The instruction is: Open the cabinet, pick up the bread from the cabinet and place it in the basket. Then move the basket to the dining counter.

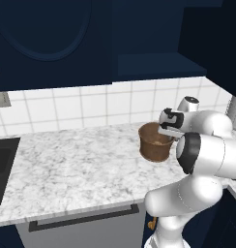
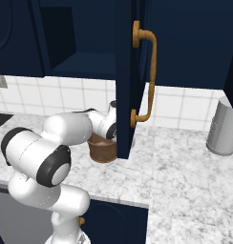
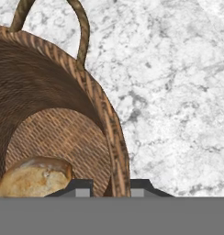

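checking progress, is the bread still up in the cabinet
No, the bread lies on the woven bottom inside the basket, which stands on the marbled counter.

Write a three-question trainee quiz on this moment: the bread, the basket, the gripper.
1. True or false: the bread lies inside the basket.
2. The gripper fingers stand: A) both inside the basket, B) one on each side of the basket's rim, C) both on the counter.
3. Fill in: the cabinet door with the brass handle stands ____.

Key: 1 true; 2 B; 3 open.
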You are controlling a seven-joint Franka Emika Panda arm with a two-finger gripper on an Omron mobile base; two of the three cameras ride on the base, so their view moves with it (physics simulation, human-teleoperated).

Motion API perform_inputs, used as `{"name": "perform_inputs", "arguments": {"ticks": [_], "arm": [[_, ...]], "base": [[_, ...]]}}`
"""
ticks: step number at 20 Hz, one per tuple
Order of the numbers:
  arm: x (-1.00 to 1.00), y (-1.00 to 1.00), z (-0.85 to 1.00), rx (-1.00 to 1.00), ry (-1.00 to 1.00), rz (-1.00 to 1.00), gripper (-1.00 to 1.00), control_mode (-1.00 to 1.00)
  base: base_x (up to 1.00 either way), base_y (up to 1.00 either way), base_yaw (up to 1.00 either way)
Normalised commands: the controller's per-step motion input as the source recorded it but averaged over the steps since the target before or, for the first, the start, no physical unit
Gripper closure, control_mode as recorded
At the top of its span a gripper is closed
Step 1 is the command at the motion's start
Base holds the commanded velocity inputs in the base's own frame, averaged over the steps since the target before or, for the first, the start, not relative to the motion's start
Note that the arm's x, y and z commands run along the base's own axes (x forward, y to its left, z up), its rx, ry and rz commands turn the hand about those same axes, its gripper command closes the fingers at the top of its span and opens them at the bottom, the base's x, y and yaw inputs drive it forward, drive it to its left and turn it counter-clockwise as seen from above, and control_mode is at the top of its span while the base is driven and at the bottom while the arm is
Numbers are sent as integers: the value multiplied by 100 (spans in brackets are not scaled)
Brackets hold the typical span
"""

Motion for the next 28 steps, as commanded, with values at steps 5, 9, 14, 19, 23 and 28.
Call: {"name": "perform_inputs", "arguments": {"ticks": [5, 9, 14, 19, 23, 28], "arm": [[-33, 0, 29, 1, 0, -7, 100, -100], [-36, 0, 57, 5, -2, -5, 100, -100], [-26, 19, 75, 0, 0, -6, 100, -100], [-42, 34, 69, 0, 1, -2, 100, -100], [-59, 18, 35, 0, -1, -2, 100, -100], [-65, 5, 12, 0, -5, 0, 100, -100]], "base": [[0, 0, 0], [0, 0, 0], [0, 0, 0], [0, 0, 0], [0, 0, 0], [0, 0, 0]]}}
